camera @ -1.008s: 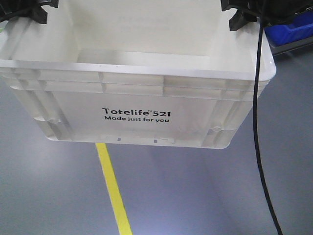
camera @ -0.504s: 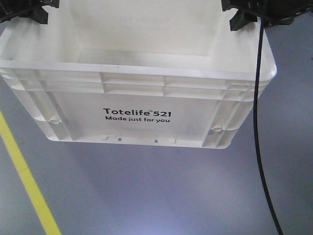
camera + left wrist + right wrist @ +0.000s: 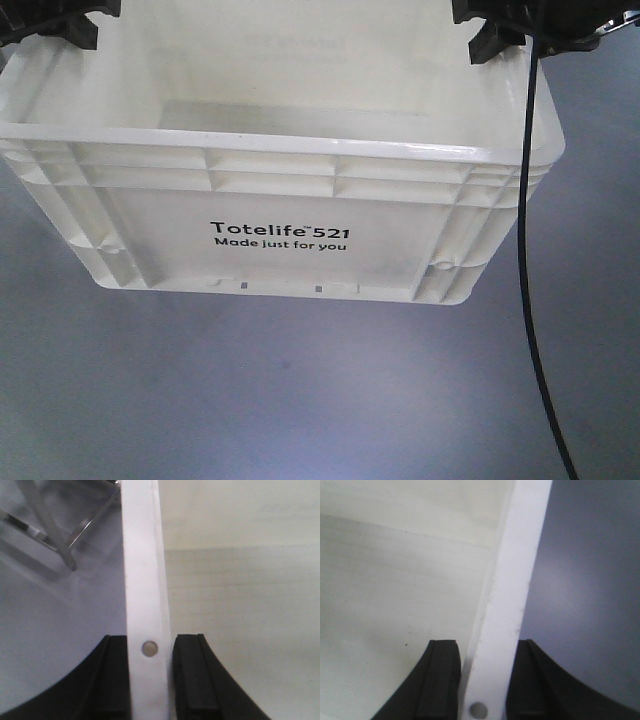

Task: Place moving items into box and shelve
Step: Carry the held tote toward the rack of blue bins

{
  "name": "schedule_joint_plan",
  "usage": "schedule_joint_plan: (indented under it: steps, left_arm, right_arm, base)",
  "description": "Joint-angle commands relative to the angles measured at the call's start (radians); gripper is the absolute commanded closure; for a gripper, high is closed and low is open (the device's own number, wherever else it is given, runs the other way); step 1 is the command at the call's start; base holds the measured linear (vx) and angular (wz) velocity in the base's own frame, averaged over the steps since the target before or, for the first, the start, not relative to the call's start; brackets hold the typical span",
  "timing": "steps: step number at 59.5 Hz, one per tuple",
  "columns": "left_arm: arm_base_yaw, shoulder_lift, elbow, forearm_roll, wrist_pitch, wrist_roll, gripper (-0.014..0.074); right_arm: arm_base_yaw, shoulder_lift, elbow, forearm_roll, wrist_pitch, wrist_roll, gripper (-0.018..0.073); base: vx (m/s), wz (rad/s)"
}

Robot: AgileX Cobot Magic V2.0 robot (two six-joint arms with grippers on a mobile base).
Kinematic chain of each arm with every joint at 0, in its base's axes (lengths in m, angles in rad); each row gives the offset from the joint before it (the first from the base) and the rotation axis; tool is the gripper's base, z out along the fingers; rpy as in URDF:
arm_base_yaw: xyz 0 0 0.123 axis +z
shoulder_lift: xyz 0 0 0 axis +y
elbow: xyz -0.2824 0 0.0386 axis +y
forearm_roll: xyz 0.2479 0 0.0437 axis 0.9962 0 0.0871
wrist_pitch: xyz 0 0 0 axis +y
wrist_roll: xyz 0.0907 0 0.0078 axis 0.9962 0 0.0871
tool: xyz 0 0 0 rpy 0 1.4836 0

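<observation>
Box [image 3: 300,200]: large white moulded plastic tote, ribbed side walls, thick rolled rim [image 3: 280,140], black print on the near face. It hangs between my two arms over the grey floor [image 3: 300,400], and from the shadow under it I judge it is carried clear of the ground. Handling estimate: stiff shell, light for its bulk, smooth and somewhat slippery. The rim is the sensible hold, being the thickest part with a lip to catch under. A one-sided grip would likely tilt it, so take opposite sides. Left jaws are clamped across the left rim, black pads [image 3: 112,680] pressed on both faces beside a small round hole [image 3: 149,649]. Right jaws are clamped likewise across the right rim, pads [image 3: 440,680] against inner and outer face. Interior walls matte, off-white, faintly scuffed. No plush toys show in any view, and most of the box bottom is hidden. A thin black cable [image 3: 525,300] droops down the right side. A metal frame [image 3: 50,540] stands beyond on the left, blurred.
</observation>
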Motion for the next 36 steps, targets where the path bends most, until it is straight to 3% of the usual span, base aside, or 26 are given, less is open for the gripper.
schedule_joint_plan:
  steps: [1,36]
  left_arm:
    - [-0.008,-0.052,-0.047,-0.034,-0.140,0.006,0.0610]
    - [-0.008,-0.052,-0.047,-0.034,-0.140,0.006,0.0610]
  right_arm:
    - [0.009,-0.060,-0.044,0.060,-0.109,-0.035,0.0572]
    - [0.009,-0.060,-0.044,0.060,-0.111,-0.035,0.0572]
  base:
    - [0.39,-0.50]
    - [0.38,-0.55]
